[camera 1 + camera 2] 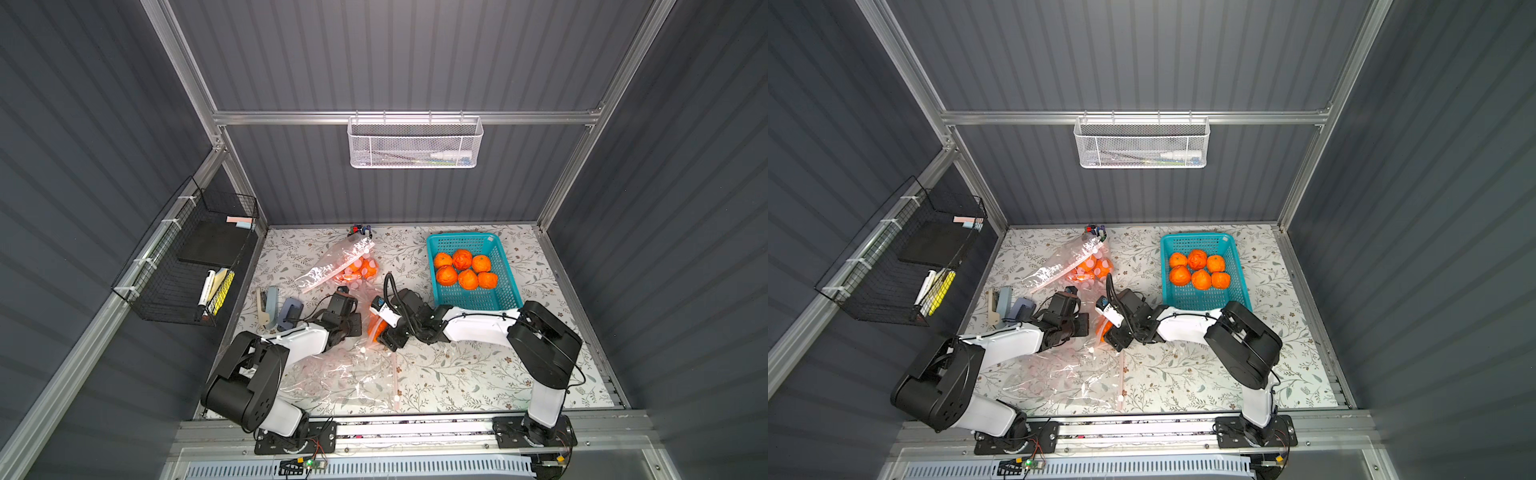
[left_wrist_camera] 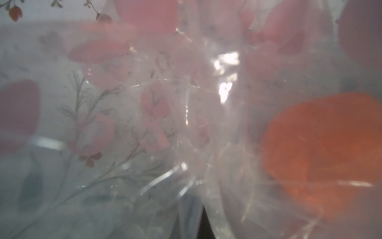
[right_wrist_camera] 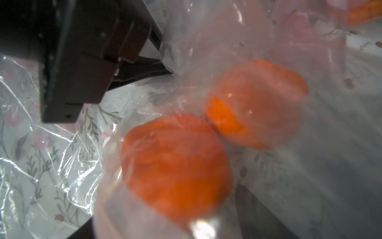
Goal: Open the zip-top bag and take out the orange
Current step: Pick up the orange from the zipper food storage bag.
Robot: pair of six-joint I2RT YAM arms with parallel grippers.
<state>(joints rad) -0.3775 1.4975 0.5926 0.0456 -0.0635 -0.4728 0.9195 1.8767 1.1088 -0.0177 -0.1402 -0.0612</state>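
In both top views the zip-top bag (image 1: 332,374) (image 1: 1054,374) lies crumpled on the floral table (image 1: 478,374), to the robot's left of the teal basket (image 1: 478,301) (image 1: 1208,301) and nearer the arm bases than it. An orange (image 1: 375,328) (image 1: 1102,329) shows at the bag's end closest to the basket, between the left gripper (image 1: 356,326) and the right gripper (image 1: 385,336). From up here neither gripper's jaws can be read. A second bag (image 1: 345,262) with oranges inside sits to the basket's left, level with it.

Left wrist view — the zip-top bag (image 2: 186,103) fills the lens with wrinkled film, the orange (image 2: 320,144) blurred behind it.

Right wrist view — the left gripper (image 3: 165,70) has its fingers closed together on a fold of the zip-top bag (image 3: 62,155). The right gripper (image 3: 165,202) has its fingers spread wide and grips nothing. The orange (image 3: 175,165) sits between them, seen through film, and a second orange (image 3: 258,103) touches it just beyond.
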